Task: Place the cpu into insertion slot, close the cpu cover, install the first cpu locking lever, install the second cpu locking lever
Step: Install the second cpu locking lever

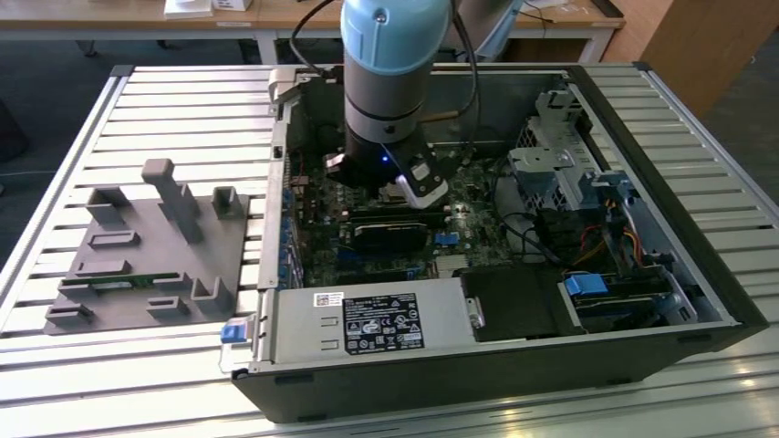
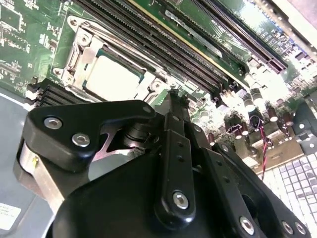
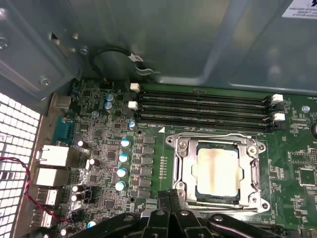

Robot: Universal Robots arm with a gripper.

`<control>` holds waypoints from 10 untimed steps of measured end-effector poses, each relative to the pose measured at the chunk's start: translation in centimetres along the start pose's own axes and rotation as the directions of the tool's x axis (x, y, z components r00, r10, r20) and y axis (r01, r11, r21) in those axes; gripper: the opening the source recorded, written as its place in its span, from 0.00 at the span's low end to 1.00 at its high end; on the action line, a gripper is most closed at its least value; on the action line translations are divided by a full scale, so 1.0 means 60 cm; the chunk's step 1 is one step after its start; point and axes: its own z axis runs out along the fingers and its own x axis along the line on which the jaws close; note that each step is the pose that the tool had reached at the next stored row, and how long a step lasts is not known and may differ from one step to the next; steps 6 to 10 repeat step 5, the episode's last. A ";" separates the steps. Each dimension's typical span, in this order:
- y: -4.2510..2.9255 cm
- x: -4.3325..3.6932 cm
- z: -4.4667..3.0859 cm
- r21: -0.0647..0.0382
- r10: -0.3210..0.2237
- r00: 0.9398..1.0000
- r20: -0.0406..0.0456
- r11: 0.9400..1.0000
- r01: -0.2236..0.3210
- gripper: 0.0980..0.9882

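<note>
Cpu [image 3: 217, 171] sits flat in slot [image 3: 184, 174], cover [image 3: 218, 140] down around it. Gripper [image 3: 169, 196] hovers just beside slot's edge, fingertips pressed together, holding nothing; cpu lies off to one side of the tips.

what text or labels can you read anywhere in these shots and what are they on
None can be read.
Black label on the power supply box, exterior view: print too small.
White sticker beside it: a code pattern, unreadable.
White sticker on the case wall, first wrist view: blurred lines.
Pale sticker, second wrist view: blurred.
The cpu lid: no legible marking.
</note>
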 end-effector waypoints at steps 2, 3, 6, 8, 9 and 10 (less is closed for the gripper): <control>0.001 0.000 -0.002 0.000 0.000 1.000 0.000 1.000 0.000 0.01; 0.001 0.000 -0.002 0.000 0.000 1.000 0.000 1.000 0.000 0.01; 0.001 0.000 -0.002 0.000 0.000 1.000 0.000 1.000 0.000 0.01; 0.001 0.000 -0.002 0.000 0.000 1.000 0.000 1.000 0.000 0.01; 0.001 0.000 -0.002 0.000 0.000 1.000 0.000 1.000 0.000 0.01; 0.001 0.000 -0.002 0.000 0.000 1.000 0.000 1.000 0.000 0.01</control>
